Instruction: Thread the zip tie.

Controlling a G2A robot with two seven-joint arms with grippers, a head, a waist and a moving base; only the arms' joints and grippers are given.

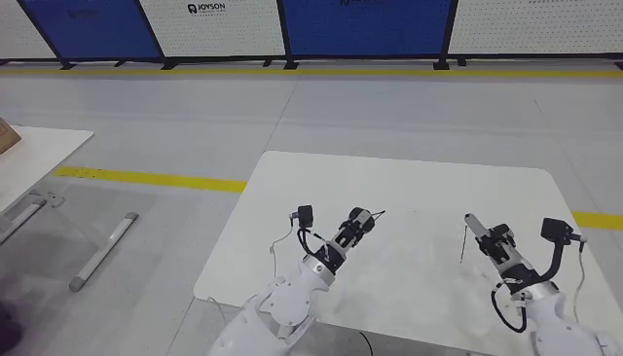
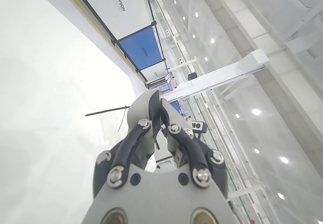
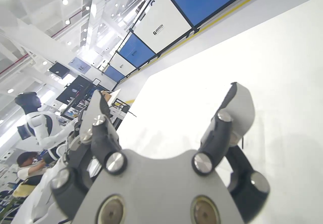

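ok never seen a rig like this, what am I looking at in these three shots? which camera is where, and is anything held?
It is a two-armed robot working at a white table. The wide picture comes from a camera up on the robot, looking down over both arms. The other two come from cameras mounted on the wrists, each looking along its own claw. That is why they look tilted and take in the hall behind.

The left claw is shut on a thin black zip tie, whose pointed tail sticks out sideways over the table. The right claw is open, its two fingers spread apart with nothing between them.

In the overhead picture a thin dark strand shows beside the right claw. I cannot tell what it is.
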